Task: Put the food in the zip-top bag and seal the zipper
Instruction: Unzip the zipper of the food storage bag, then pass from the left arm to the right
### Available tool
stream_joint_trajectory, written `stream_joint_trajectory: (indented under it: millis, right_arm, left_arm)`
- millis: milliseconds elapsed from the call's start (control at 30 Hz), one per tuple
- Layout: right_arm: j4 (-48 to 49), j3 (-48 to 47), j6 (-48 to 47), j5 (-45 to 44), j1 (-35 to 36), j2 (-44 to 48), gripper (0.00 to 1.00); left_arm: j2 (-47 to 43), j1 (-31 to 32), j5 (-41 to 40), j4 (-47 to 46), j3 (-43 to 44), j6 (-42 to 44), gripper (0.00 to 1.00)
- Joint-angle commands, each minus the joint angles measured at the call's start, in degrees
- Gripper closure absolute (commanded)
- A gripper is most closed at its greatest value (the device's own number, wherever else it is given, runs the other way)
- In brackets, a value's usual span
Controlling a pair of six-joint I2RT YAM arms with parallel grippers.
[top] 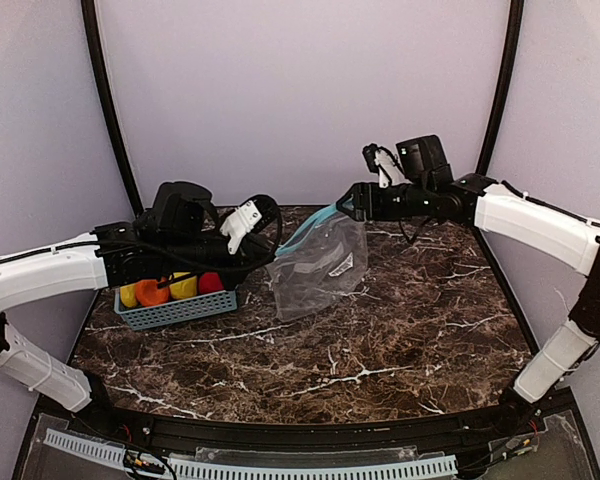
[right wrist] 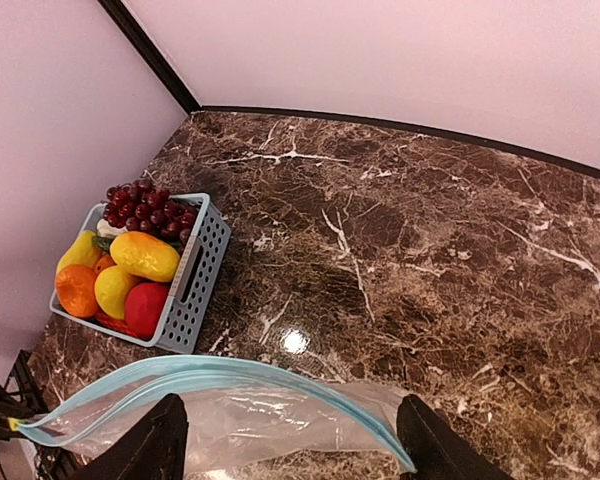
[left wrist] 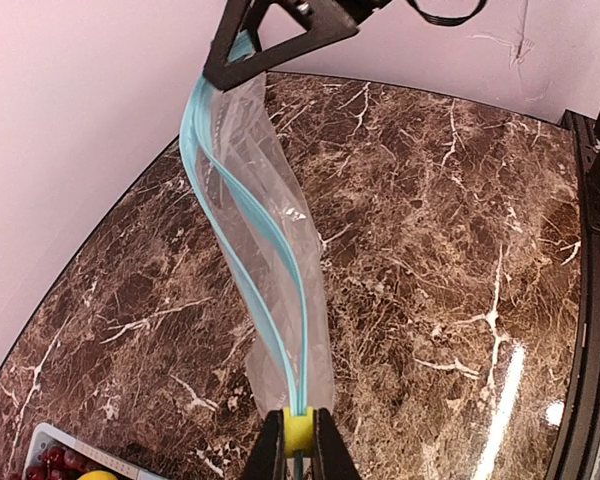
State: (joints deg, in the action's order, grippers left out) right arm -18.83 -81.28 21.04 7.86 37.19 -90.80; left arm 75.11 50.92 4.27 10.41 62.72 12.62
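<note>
Nearest us lies the dark marble table (top: 380, 340), with the arm bases at its near edge; further in, at the left, a teal lattice basket (right wrist: 195, 290) holds the food (right wrist: 145, 255), yellow, orange and red pieces with purple grapes (right wrist: 145, 205) at one end; all the food we see sits there. Just right of the basket, the left gripper (left wrist: 298, 445) is pinched tight on one end of the zipper (left wrist: 265, 240), a small yellow piece between its fingers; from there the clear zip-top bag (top: 320, 265) stretches up and away, its two teal tracks parted along the middle; at the far end the right gripper (right wrist: 292, 400) has its fingers spread wide with the teal strip passing between them, and we cannot tell whether they touch it; behind stands the pale wall (top: 300, 90).
</note>
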Motion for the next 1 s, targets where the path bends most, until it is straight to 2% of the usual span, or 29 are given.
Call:
stream_joint_trajectory:
  millis: [0, 133, 367, 600, 700, 800, 967]
  right_arm:
    - [3.39, 4.59, 7.72, -1.82, 1.63, 5.80, 0.29]
    - [2.56, 6.56, 10.85, -4.92, 4.31, 8.14, 0.24]
    - [-0.83, 10.48, 15.10, -17.28, 5.87, 11.75, 0.15]
    - [-7.63, 11.50, 15.58, -27.91, 5.61, 15.37, 0.07]
    - [-7.55, 12.52, 16.75, -28.25, 5.51, 17.95, 0.07]
    - [-5.17, 13.77, 18.24, -23.58, 5.73, 19.12, 0.09]
    - [-2.95, 12.57, 20.79, -17.91, 8.94, 15.13, 0.12]
  left_arm:
    - [-0.87, 0.24, -2.71, -0.31, -1.41, -1.82, 0.99]
    - [-1.14, 0.24, -1.73, -1.29, -1.89, -3.43, 0.99]
    - [-0.44, 0.23, -0.22, -1.82, -1.98, -5.05, 0.99]
    - [-1.36, 0.19, -5.97, -1.79, -2.19, -5.17, 0.99]
    - [-1.84, 0.24, -8.02, -2.42, -2.69, -5.48, 0.99]
    - [-2.31, 0.24, -7.63, -3.14, -3.37, -5.58, 0.99]
    - [-2.66, 2.26, -6.68, -4.35, -4.34, -3.85, 0.99]
